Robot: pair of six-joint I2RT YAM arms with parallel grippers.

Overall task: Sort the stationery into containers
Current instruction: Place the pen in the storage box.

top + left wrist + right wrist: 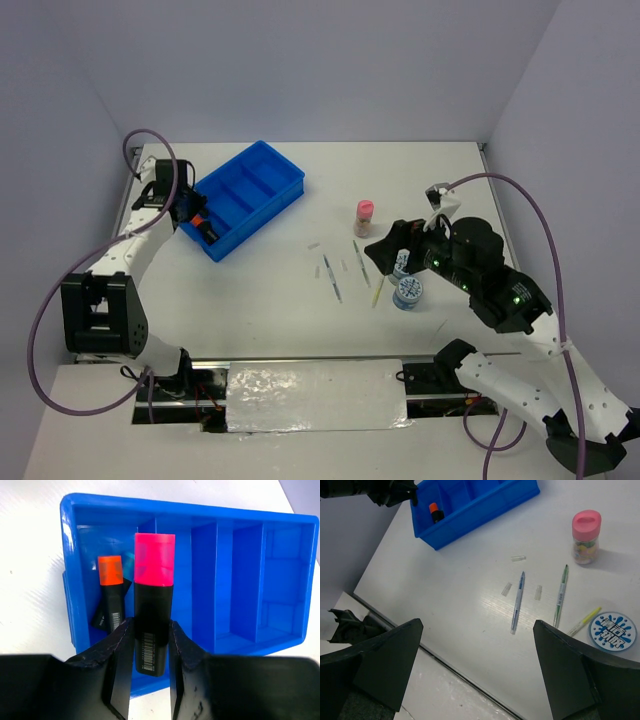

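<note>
1. Over blue tray (70,580), left gripper (149,626) clamps pink-capped highlighter (154,605); orange-capped highlighter (111,587) lies in end compartment.
2. Right gripper (477,625) spread wide, empty, above grey pen (518,600) on table (445,610).

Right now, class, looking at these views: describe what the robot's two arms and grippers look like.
The left arm and right arm share white links and bulky black joint housings. A purple cable loops from each. Small green lights glow on the right arm's black joints. The left gripper and right gripper are matte black, each with two flat, tapering fingers.
</note>
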